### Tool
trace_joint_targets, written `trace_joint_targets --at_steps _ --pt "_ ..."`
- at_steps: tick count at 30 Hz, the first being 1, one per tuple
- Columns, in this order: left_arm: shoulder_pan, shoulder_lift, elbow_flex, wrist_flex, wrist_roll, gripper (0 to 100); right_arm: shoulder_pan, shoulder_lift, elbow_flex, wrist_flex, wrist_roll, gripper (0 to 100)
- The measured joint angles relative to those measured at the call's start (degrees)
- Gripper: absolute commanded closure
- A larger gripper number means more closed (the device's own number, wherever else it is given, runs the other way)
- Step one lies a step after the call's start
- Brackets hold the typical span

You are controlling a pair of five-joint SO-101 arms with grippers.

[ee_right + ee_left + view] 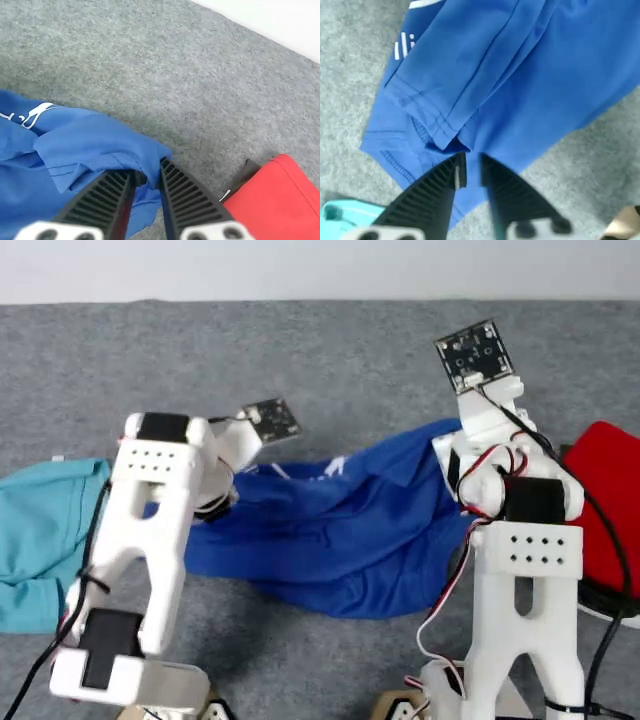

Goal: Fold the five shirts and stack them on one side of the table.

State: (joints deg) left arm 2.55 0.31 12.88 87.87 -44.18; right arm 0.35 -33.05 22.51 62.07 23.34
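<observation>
i have two pincers at this table, and both are closed down to a thin gap at the same cloth. my left pincer is empty, just off a folded hem at the edge of the blue shirt, where stitched seams stack in layers; the fabric ends just short of the ribbed fingers. my right pincer has a bunched corner of that shirt at its other end, with the cloth drooping over and around the tip of one finger.

the blue shirt lies rumpled across the middle of the grey table, stretched from one of my arms to the other, with white print showing on its far part. much of it rests on the felt in loose folds, and its near edge sags toward my bases.

a teal shirt lies at the table's left edge, close to the blue one's end and partly behind my left arm. a red shirt lies at the right edge, apart from the blue cloth, with my right arm and its cables crossing in front of it.
</observation>
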Motion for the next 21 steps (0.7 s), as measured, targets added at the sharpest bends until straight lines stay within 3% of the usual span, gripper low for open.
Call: trace_joint_targets --at_steps 8,21 --pt "0.0 10.81 0.0 -8.97 0.0 83 0.0 0.0 0.0 0.0 0.0 98.8" --pt "-2.2 15.03 -7.12 -12.22 0.44 83 -0.18 0.0 0.0 0.0 0.0 98.8"
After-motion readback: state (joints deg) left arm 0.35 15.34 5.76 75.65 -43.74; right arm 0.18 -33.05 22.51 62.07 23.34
